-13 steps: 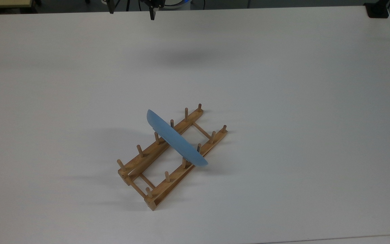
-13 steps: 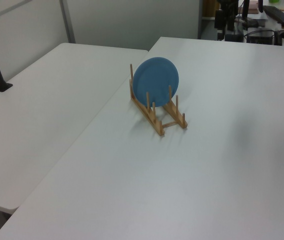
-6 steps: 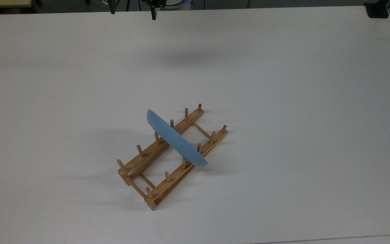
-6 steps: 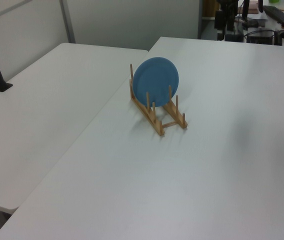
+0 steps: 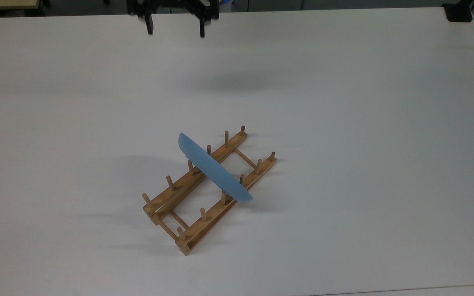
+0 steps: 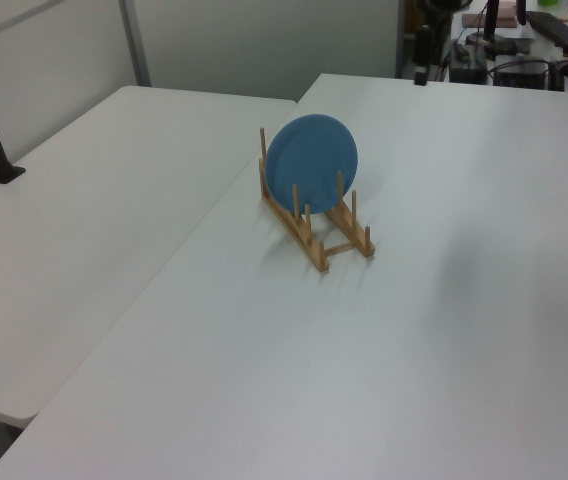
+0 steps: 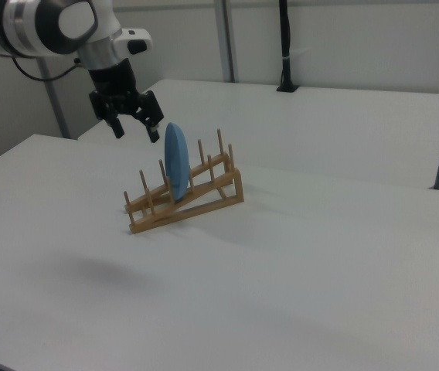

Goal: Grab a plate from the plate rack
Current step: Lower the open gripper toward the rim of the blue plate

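Plate (image 5: 214,173) in rack, well apart from pincer (image 5: 176,32).

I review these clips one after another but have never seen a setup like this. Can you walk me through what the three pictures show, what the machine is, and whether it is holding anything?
The machine is a single robot arm, white and silver with black joints, best seen in the right view. At its tip is a black two-finger gripper, open and holding nothing; it hangs in the air above the table.

All three cameras sit off the arm. The top view looks down on the white table, with the gripper near the picture's upper edge. The left view and the right view look across the table from different angles.

On the table stands a wooden plate rack: two rails with upright pegs, joined by thin crossbars. A light-blue plate stands on edge in it, between the pegs. The gripper is apart from the plate, so the picking has not yet begun.
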`<state>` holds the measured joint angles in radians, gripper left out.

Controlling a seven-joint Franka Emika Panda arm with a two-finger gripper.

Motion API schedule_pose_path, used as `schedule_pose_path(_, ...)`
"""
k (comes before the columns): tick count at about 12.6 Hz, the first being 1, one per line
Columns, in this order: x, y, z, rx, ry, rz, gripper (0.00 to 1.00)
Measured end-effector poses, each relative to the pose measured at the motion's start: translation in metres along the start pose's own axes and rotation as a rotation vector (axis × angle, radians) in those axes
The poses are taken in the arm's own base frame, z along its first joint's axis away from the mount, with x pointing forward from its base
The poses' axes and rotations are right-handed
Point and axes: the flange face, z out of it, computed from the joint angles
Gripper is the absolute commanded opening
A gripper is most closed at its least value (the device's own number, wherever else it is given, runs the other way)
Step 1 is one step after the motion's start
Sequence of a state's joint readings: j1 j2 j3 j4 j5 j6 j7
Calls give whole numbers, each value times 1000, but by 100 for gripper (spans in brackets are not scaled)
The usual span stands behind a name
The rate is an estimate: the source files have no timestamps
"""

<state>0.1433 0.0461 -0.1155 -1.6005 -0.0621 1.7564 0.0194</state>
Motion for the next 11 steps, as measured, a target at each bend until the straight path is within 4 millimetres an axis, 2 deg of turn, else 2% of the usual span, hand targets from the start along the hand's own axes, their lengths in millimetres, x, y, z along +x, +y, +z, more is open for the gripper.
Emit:
schedule_pose_path(2,24,-11,18,-65,91,-47,100)
schedule_pose_path(4,47,-19,39,-144,172,-101,82)
schedule_pose_path(6,61,-21,48,-220,248,-154,59)
schedule_pose_path(7,67,-22,54,-261,271,-187,55)
schedule_pose_path(11,80,-35,81,-318,296,-259,53)
